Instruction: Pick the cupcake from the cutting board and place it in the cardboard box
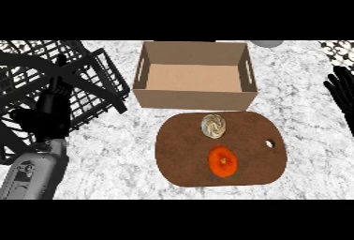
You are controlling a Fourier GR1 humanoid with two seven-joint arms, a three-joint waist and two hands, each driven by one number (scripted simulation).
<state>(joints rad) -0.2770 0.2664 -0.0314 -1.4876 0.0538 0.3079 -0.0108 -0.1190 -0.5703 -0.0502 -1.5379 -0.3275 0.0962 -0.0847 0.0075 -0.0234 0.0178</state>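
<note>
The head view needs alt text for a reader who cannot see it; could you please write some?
A cupcake and an orange item lie on a brown cutting board, just in front of an open cardboard box. The right hand rests open at the right edge; the left hand is at the left, over a black wire rack.

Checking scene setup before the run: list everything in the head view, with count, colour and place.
cardboard box: 1, tan, open top, behind the cutting board, nothing visible inside
cutting board: 1, dark brown, rounded, centre of the counter, hole near its right edge
cupcake: 1, cream swirl, on the board's far part, near the box
orange item: 1, orange, round, on the board nearer the robot than the cupcake
wire rack: 1, black, left side of the counter
grey round object: 1, grey, top edge, mostly cut off
counter: 1, white-grey marble
left hand: 1, black on a grey forearm, lower left, over the rack
right hand: 1, black, right edge, fingers up, resting
</note>
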